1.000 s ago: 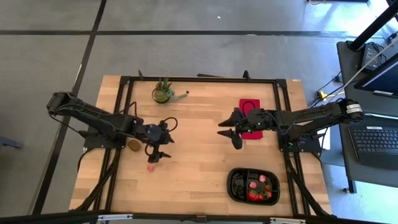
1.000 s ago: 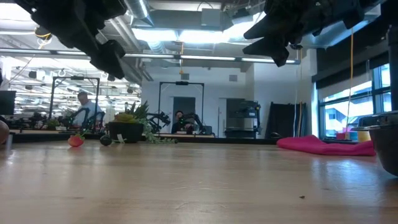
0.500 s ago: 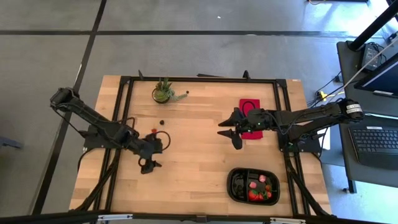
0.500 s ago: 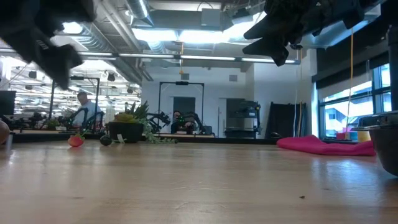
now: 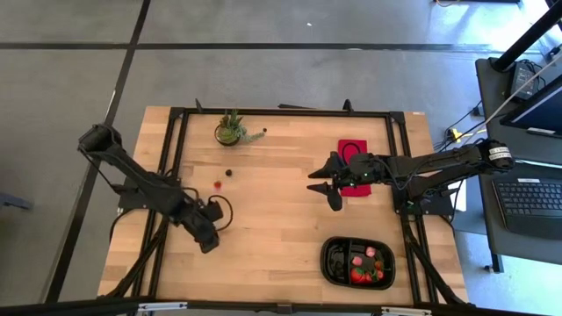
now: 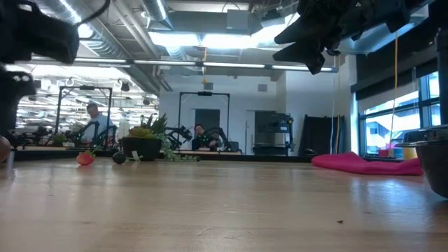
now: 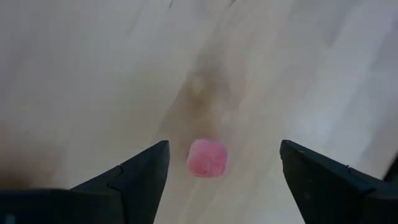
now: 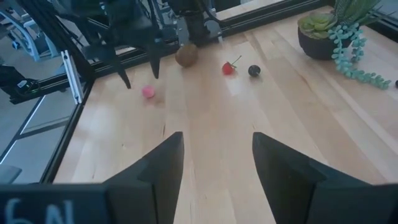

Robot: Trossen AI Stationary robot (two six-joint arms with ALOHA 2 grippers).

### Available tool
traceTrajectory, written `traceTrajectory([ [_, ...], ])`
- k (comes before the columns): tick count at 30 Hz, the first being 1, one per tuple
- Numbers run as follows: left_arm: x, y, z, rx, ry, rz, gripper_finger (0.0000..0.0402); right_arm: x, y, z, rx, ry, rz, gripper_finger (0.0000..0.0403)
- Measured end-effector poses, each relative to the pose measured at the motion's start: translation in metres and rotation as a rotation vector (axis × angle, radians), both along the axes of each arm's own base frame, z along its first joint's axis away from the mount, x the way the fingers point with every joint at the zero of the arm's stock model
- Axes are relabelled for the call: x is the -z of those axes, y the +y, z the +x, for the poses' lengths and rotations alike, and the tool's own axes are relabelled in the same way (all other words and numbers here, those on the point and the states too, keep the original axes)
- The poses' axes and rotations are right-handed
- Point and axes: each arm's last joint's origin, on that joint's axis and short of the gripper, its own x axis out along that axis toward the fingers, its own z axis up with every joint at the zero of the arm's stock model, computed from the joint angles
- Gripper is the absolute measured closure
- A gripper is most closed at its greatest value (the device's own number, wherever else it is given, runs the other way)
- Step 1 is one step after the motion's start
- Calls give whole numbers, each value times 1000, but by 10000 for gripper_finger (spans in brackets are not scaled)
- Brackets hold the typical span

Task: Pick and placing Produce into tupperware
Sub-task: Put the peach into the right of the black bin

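Note:
A small pink produce piece point(image 7: 207, 157) lies on the wooden table, below and between the fingers of my left gripper point(image 7: 224, 180), which is open, points steeply down and is not touching it. The right wrist view shows that gripper point(image 8: 140, 74) just above the pink piece point(image 8: 148, 91), with a brown kiwi-like oval point(image 8: 186, 55), a red strawberry piece point(image 8: 229, 68) and a dark berry point(image 8: 254, 71) nearby. In the high view my left gripper point(image 5: 209, 243) hides the pink piece. The black tupperware point(image 5: 334, 263) at the near right holds several red pieces. My right gripper point(image 5: 321, 186) hovers open at mid table.
A potted green plant point(image 5: 230, 130) stands at the far edge. A flat red cloth point(image 5: 353, 151) lies under my right arm. Bare wood stretches between the left gripper and the tupperware. Black frame rails point(image 5: 171, 149) run along the table's sides.
My left gripper has gone toward the table's near edge and down, rolling about its own axis, and now stands over the pink piece. Its move has uncovered the red strawberry piece and the dark berry in the high view. My right arm has kept still.

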Motion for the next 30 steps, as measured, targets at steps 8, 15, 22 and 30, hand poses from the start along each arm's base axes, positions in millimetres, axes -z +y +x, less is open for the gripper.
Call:
traceTrajectory([
  [8,11,-9,7,-77,296,41,108,0,0,0,0,0,0,210],
  [15,9,-21,26,-34,305,88,108,0,0,0,0,1,1,210],
  [22,20,-24,29,-28,351,104,108,0,0,0,0,3,2,210],
  [30,29,-26,33,14,352,131,108,0,0,0,0,2,3,210],
])
